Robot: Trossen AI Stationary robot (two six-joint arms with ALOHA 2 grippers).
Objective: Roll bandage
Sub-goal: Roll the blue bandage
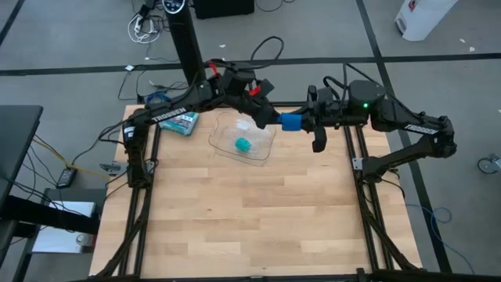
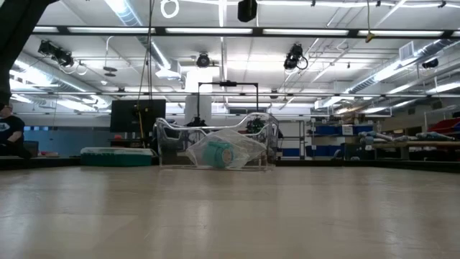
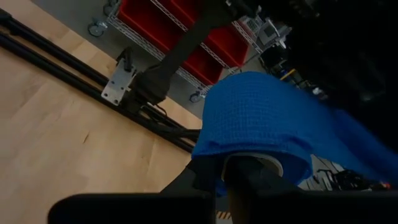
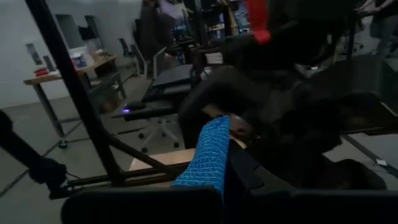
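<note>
Above the worktop's (image 1: 235, 211) far edge, both clenched hands, left hand (image 1: 274, 119) and right hand (image 1: 307, 121), pinch the bandage (image 1: 291, 121) between them; uneven tension could slip it loose, unravelling the roll.

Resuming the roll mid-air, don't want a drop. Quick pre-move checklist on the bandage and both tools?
1. Bandage off the table, held up between both arms: ok.
2. Left tool shut on the bandage: ok.
3. Right tool shut on the bandage: ok.
4. Bandage clear of the clear tray and teal roll: ok.
5. Loose tail hanging free: cannot tell.
6. Printed box away from the arms' work spot: ok.
</note>
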